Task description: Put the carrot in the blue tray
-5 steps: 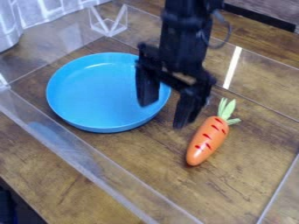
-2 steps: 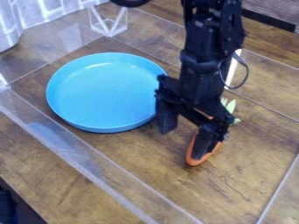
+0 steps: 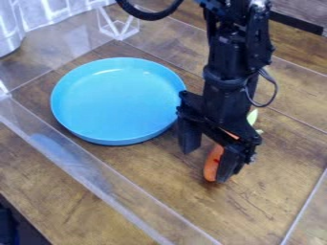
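Note:
The carrot (image 3: 213,164) lies on the wooden table right of the blue tray (image 3: 109,98); only part of its orange body and a bit of green top (image 3: 251,119) show past the arm. My gripper (image 3: 209,156) points straight down over it, open, with one finger (image 3: 188,136) on the carrot's left and the other finger (image 3: 234,163) on its right. The jaws straddle the carrot low near the table; whether they touch it I cannot tell. The round blue tray has nothing in it.
A clear plastic wall (image 3: 90,165) runs along the table's front left edge. A clear container (image 3: 118,19) stands at the back left. Bare wood (image 3: 288,191) lies right of the carrot.
The arm moved right and down from the tray's edge to the carrot. Its open fingers now stand on either side of the carrot, which has not moved.

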{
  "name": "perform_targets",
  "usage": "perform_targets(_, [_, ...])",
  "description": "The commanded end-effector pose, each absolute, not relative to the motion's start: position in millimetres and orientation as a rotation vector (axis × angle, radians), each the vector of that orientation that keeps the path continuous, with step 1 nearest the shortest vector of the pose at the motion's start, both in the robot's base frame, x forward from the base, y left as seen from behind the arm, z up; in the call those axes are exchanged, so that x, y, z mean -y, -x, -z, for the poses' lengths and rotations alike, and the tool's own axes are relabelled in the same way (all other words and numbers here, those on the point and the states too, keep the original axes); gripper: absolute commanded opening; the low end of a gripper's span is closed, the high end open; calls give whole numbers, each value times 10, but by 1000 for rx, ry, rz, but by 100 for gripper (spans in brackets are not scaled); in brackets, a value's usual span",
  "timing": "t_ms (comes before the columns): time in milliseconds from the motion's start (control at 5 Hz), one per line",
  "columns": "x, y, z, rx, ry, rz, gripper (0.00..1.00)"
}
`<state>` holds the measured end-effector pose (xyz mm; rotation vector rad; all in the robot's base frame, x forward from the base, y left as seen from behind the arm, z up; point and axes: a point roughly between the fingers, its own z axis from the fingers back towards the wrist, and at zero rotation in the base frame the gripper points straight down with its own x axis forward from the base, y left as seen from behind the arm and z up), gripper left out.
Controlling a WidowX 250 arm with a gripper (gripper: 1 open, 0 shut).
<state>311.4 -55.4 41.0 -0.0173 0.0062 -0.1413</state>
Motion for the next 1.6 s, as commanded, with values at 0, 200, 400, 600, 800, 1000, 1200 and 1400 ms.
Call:
perform_targets(0, [617, -3235, -556, 60, 24, 158, 100])
perform_targets(200, [625, -3275, -570, 71, 23, 163, 100])
perform_targets(400, [629, -3318, -584, 84, 26, 166, 100])
perform_targets(600, [631, -3352, -574, 92, 29, 166, 100])
perform_targets(800, [630, -3384, -568, 98, 32, 164, 100])
perform_targets(1000, [624, -3397, -583, 105, 33, 163, 100])
perform_targets(1200, [622, -3406, -591, 109, 32, 161, 100])
perform_targets(1400, [618, -3415, -598, 112, 31, 161, 100])
